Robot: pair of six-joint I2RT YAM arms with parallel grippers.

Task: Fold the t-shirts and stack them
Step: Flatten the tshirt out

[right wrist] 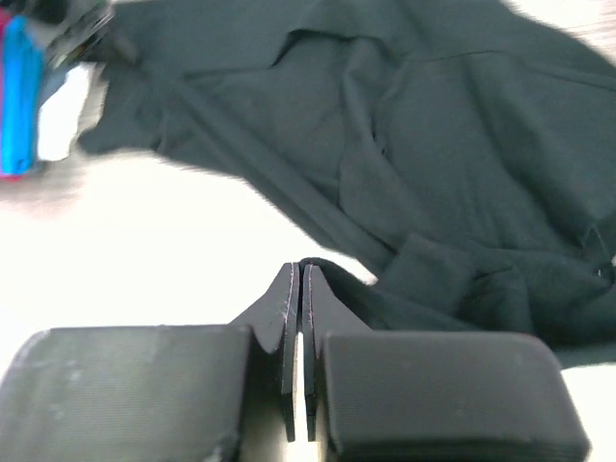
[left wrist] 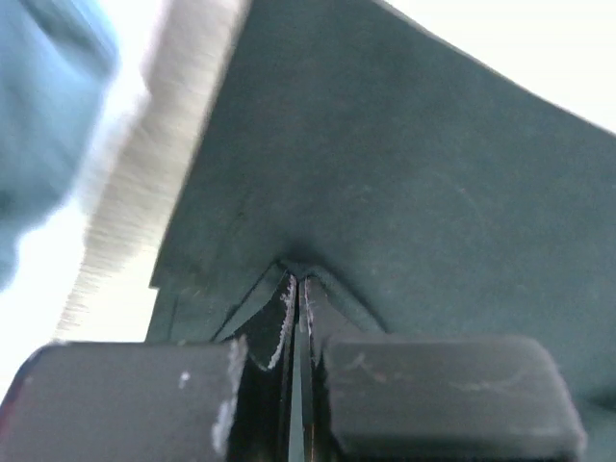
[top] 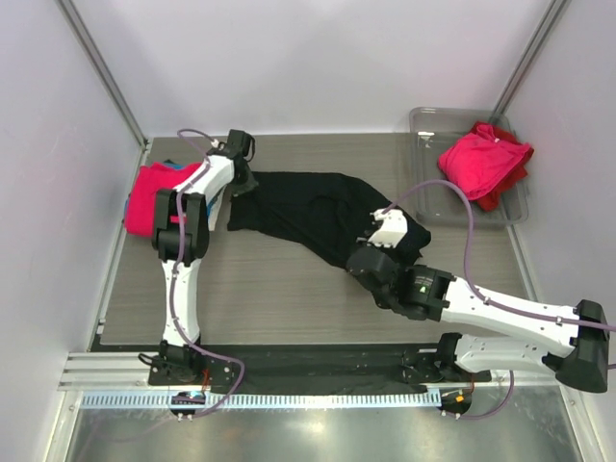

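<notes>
As both tools [left wrist: 298, 289] [right wrist: 300, 274] pinch it, t-shirt [top: 308, 207] stretches between.

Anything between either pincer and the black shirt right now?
Nothing visible. Both pincers grip the black shirt directly: the left pincer is shut on its left edge, and the right pincer is shut on a fold at its near right side. The cloth rises off the table toward the right pincer.

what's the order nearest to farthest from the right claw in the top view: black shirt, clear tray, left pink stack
1. black shirt, centre, pinched in the right claw
2. clear tray, back right
3. left pink stack, far left
</notes>
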